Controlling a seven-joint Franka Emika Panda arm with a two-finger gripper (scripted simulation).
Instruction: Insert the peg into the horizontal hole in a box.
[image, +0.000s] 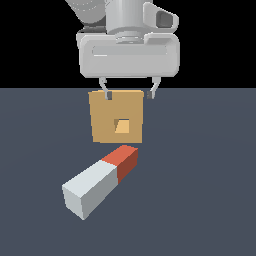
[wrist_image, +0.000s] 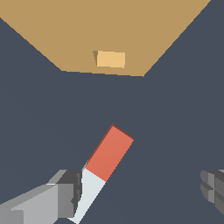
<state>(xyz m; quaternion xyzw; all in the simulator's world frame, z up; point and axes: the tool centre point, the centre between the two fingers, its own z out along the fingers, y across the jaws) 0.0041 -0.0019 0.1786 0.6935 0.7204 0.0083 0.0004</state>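
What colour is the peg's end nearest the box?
Red-orange; the rest of the peg is pale grey-white. Clearest in the exterior view, facing the tan box.

Tan box (image: 107, 125), grey-white peg (image: 97, 184) (red-orange end).

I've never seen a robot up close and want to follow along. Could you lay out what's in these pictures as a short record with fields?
Setting: simulator render, dark grey-blue floor
Peg: long square-sectioned bar, pale grey-white with a red-orange end, lying on the floor
Peg direction: red-orange end points toward the box, at a slant
Box: tan square block, standing beyond the peg
Hole: small square opening in the middle of the box's face, nothing in it
Tool: grey two-fingered tool, open, above the scene
Contact: tool holds nothing
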